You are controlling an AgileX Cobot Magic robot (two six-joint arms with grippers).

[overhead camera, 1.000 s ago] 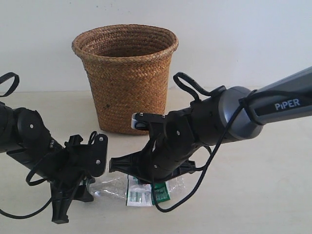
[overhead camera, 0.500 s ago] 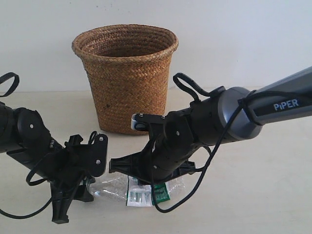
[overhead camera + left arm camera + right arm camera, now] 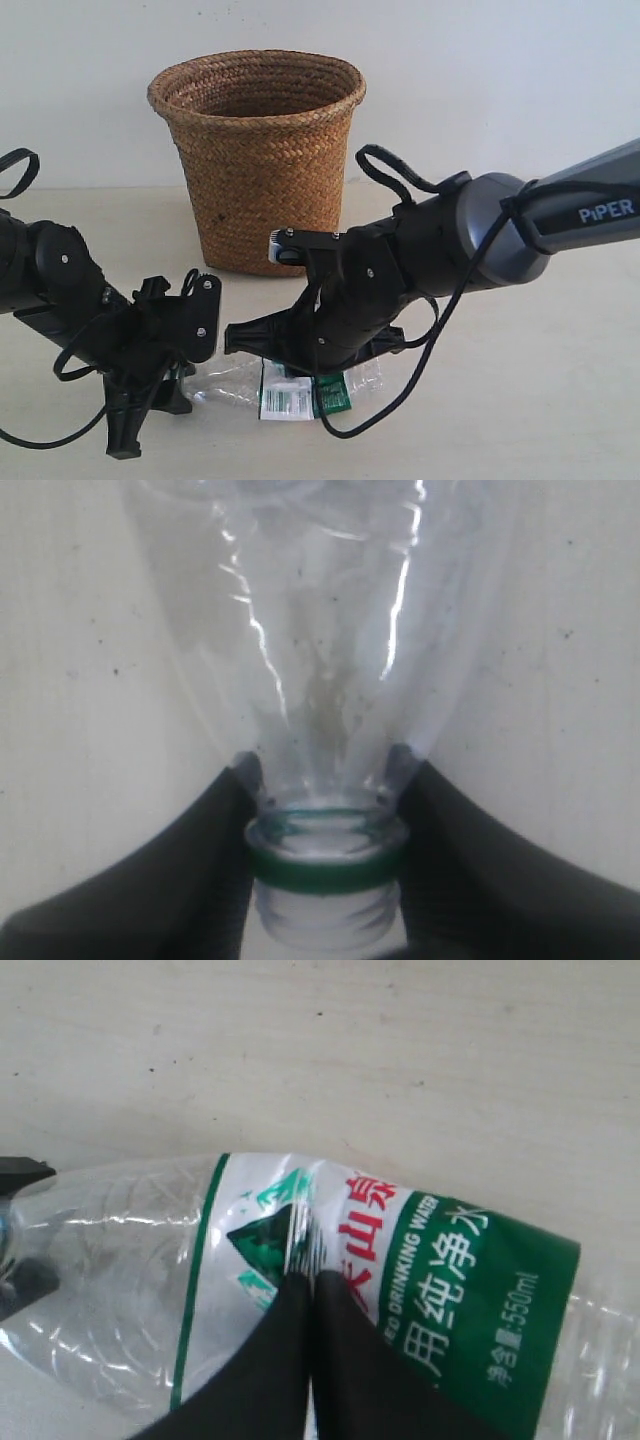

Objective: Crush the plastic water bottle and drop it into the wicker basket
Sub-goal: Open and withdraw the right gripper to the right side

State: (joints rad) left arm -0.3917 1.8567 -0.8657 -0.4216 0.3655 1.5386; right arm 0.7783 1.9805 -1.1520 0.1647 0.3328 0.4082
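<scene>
The plastic water bottle (image 3: 290, 392) lies flattened on its side on the table, in front of the wicker basket (image 3: 258, 160). My left gripper (image 3: 172, 385) is shut on the bottle's neck; in the left wrist view its black fingers (image 3: 215, 830) clamp the neck just above the green ring (image 3: 325, 865), and the clear body (image 3: 320, 660) stretches away. My right gripper (image 3: 308, 378) is shut on nothing, over the middle of the bottle. The right wrist view has its two fingertips (image 3: 312, 1278) almost touching, over the white-and-green label (image 3: 450, 1270).
The basket stands upright at the back against a pale wall, its round rim (image 3: 255, 70) well above both grippers. Black cables (image 3: 395, 175) loop off the right arm. The beige table (image 3: 540, 400) extends to the right.
The right arm has shifted very slightly to the right. The bottle still lies on the table, and the left gripper holds it as before.
</scene>
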